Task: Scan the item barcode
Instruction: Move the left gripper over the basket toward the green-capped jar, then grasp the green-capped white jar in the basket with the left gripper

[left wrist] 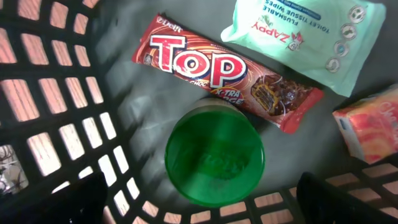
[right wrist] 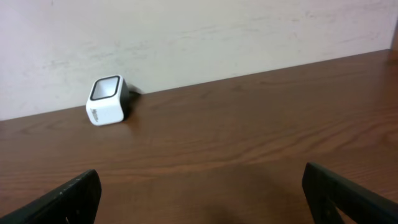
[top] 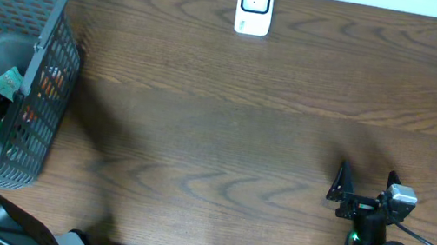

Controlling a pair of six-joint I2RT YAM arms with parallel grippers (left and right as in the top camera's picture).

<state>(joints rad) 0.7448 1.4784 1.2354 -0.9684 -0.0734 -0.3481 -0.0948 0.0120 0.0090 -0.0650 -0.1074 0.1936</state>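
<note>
Several items lie inside the grey mesh basket (top: 50,61). In the left wrist view they are a red TOP chocolate bar (left wrist: 217,71), a round green-lidded container (left wrist: 214,155), a mint pack of tissue wipes (left wrist: 308,34) and an orange box (left wrist: 373,127). My left gripper (left wrist: 202,198) hangs open inside the basket, just above the green lid, holding nothing. The white barcode scanner (top: 254,6) stands at the table's far edge and also shows in the right wrist view as the scanner (right wrist: 107,101). My right gripper (top: 364,186) is open and empty near the front right.
The basket wall (left wrist: 56,124) closes in on the left gripper's left and lower sides. Brown wooden table (top: 224,141) stretches between basket, scanner and right arm. A pale wall (right wrist: 199,31) rises behind the scanner.
</note>
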